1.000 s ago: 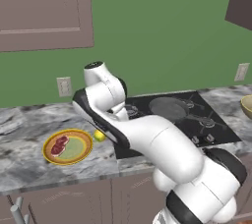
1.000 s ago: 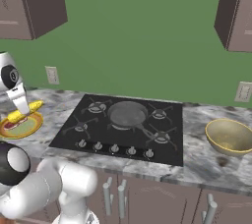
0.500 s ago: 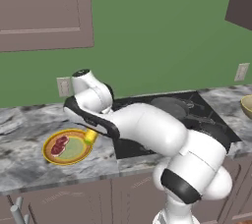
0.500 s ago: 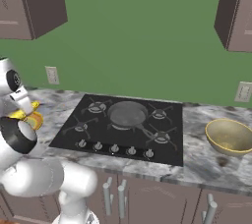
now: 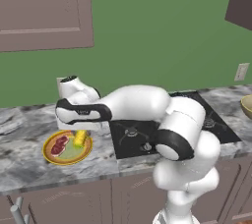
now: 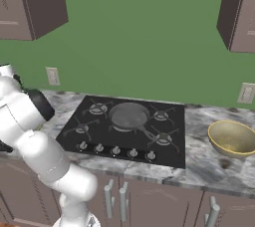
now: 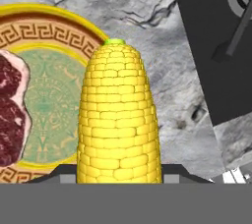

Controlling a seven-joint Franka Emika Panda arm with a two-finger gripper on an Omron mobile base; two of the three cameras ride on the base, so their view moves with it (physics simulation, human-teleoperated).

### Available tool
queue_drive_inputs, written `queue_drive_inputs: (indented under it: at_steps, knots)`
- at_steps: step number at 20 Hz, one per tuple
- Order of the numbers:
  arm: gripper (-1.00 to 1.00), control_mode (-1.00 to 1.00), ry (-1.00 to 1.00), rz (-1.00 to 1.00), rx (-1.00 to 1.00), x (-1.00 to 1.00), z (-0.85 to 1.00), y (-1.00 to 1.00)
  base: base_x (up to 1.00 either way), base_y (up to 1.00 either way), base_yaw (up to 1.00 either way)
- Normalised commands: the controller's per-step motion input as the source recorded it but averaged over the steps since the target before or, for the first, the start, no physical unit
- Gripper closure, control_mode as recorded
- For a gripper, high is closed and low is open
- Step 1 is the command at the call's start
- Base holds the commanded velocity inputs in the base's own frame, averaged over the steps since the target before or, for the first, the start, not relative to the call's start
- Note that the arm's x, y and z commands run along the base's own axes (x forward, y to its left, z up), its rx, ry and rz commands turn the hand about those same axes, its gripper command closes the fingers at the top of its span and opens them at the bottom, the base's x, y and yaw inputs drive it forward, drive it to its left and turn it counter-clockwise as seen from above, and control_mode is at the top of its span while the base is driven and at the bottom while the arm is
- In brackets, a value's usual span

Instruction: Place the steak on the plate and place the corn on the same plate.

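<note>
Over the plate, near the tabletop's front edge.
Jaws clamped on the corn, beside the steak.

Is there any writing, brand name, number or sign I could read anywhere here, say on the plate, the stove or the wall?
No readable text in any view.
The plate: the rim carries a Greek key band and the centre a faint ornament; these are patterns, not letters.
The stove knobs: any markings are too small to read.
The wall outlets: blank.
</note>
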Motion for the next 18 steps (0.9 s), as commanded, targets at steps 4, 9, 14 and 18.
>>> queue_drive_inputs:
  at_steps: [4, 9, 14, 18]
  knots:
    - [1.00, -1.00, 0.11, 0.01, 0.00, 0.09, -0.69, 0.40, 0.00, 0.00, 0.00]
    - [1.00, -1.00, 0.00, -0.04, -0.04, 0.19, -0.33, 0.04, 0.00, 0.00, 0.00]
    - [1.00, -1.00, 0.00, -0.07, 0.00, 0.33, -0.01, 0.07, 0.00, 0.00, 0.00]
    - [1.00, -1.00, 0.00, -0.05, 0.04, 0.07, -0.27, -0.07, 0.00, 0.00, 0.00]
